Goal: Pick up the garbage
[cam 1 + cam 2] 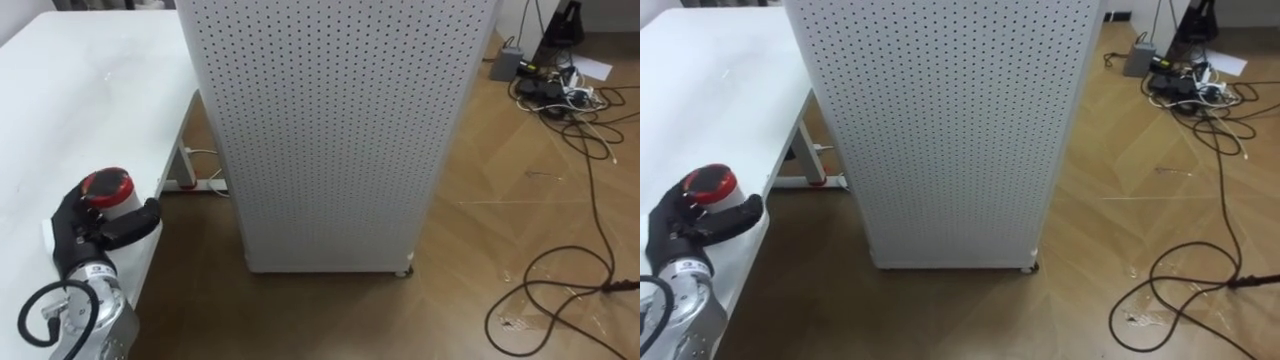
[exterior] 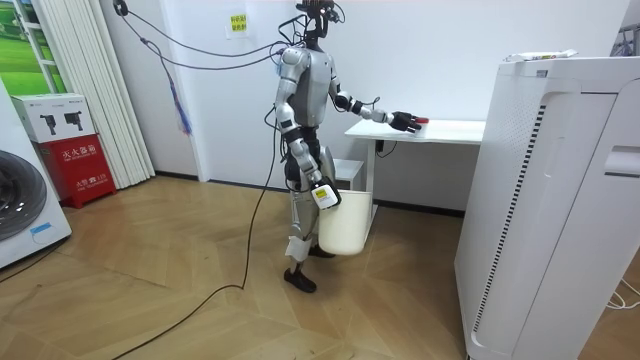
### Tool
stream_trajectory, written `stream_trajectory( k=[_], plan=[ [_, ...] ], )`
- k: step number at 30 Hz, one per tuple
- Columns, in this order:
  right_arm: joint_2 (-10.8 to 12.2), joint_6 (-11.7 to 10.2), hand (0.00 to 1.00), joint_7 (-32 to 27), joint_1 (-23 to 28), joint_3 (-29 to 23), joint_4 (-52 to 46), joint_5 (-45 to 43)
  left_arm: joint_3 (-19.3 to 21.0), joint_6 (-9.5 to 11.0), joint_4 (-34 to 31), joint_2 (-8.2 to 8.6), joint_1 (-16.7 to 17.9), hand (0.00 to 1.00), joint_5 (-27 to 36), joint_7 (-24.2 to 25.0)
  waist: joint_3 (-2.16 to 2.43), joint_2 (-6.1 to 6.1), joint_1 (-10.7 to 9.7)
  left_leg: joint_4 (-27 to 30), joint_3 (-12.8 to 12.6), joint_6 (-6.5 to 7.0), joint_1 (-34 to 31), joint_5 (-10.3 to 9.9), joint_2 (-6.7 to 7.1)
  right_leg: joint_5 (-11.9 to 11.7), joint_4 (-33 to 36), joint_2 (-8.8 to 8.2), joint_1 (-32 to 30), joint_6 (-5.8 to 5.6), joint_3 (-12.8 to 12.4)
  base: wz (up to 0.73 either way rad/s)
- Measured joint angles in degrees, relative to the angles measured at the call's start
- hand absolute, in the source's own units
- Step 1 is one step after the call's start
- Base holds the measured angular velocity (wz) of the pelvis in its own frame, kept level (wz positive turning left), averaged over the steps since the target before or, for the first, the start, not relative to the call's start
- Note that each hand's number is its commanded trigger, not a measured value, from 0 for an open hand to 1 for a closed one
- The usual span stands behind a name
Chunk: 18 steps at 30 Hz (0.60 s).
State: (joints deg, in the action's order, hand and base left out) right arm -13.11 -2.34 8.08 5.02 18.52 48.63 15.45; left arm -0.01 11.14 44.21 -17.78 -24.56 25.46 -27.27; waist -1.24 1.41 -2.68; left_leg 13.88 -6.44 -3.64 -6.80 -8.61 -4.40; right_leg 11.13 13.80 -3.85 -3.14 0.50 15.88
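Black left hand (image 1: 92, 228) poised at the garbage by the table's edge.

Tall white perforated metal cabinet (image 1: 330, 130) stands beside the flat white table (image 1: 90, 90). A white plastic bin (image 2: 342, 222) hangs low at the robot's side from the right hand (image 2: 322, 192), which grips it. The small white container with a round red cap (image 1: 108, 188) stands close to the table's edge nearest the cabinet, just beyond the left palm. That hand is wide open, thumb straight, fingers loosely bent, holding nothing. Best to close thumb and fingers below the cap, then lift straight up, away from the edge.
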Motion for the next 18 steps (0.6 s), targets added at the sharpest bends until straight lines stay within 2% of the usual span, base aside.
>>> stream_trajectory(
  k=[18],
  plan=[
    [0.0,0.0,1.0,-0.02,0.0,0.35,0.0,0.02,-0.07,-0.06,0.33,0.0,-0.19,1.0,0.34,-1.3,0.04,0.66,-0.22,-0.02,-0.05,0.02,0.0,0.01,-0.06,0.0,0.0,-0.05,-0.11,0.0,-0.14,0.0]
  ],
)
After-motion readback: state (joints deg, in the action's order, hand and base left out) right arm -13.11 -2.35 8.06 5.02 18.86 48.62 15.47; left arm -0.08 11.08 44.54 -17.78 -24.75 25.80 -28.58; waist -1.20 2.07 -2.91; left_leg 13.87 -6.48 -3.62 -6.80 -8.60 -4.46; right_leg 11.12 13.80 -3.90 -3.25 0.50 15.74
